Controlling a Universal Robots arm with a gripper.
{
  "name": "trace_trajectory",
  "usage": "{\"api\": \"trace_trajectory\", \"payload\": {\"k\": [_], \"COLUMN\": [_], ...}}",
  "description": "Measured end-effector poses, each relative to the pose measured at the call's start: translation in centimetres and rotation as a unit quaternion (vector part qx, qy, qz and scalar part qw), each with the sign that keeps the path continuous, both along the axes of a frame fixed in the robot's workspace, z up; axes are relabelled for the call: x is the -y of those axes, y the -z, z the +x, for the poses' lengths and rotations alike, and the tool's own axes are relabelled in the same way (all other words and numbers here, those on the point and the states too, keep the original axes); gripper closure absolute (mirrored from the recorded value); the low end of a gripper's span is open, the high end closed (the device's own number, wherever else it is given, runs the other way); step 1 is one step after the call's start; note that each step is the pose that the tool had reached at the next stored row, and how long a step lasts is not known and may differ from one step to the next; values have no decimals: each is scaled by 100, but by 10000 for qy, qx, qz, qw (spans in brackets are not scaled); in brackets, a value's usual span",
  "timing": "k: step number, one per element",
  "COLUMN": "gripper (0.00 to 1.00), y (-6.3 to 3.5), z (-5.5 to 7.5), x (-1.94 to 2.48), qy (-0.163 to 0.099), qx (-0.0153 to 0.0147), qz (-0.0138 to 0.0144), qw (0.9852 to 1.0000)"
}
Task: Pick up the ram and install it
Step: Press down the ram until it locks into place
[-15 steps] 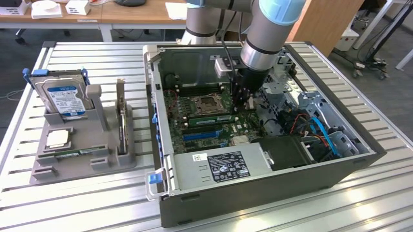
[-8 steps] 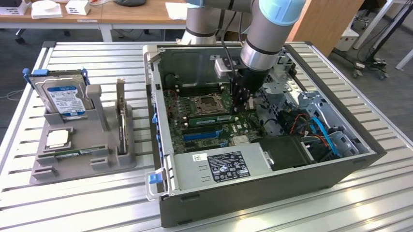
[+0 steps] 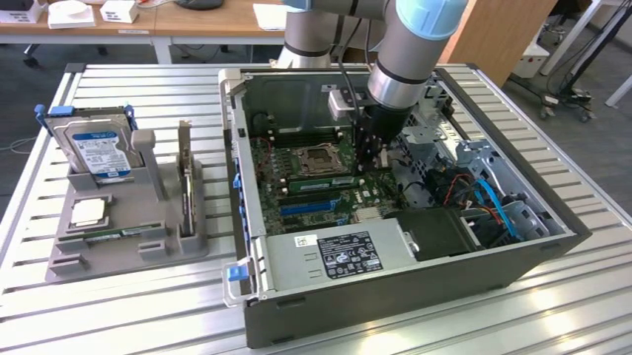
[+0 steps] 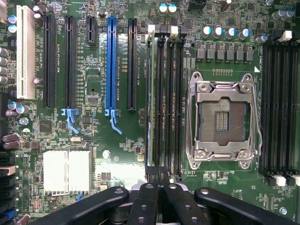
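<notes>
Tool (image 4: pixel 157 197) lowered inside open case (image 3: pixel 395 296), fingers (image 4: pixel 146 206) pressed together, nothing clamped. Ram (image 4: pixel 148 101) seated edge-on in slot beside CPU socket (image 4: pixel 221 119), directly under fingertips. Drive (image 3: pixel 97 151) held in rack on desk (image 3: pixel 129 310).

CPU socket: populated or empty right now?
Empty. The CPU socket shows its bare contact grid inside the metal frame, with no chip or cooler on it.

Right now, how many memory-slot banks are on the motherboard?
2: one bank between the CPU socket and the blue slot, the other bank across the socket.
</notes>
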State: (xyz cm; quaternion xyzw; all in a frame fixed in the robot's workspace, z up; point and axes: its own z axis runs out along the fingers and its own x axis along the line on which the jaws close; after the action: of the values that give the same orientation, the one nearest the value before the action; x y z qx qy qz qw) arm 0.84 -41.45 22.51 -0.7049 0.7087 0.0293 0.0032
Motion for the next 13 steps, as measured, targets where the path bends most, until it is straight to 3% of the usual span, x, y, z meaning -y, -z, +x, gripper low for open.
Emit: {"api": "trace_trajectory", "payload": {"k": [13], "gripper": [90], "y": [7], "z": [0], "x": [0], "qy": [0], "qx": [0], "qz": [1], "qw": [10000]}}
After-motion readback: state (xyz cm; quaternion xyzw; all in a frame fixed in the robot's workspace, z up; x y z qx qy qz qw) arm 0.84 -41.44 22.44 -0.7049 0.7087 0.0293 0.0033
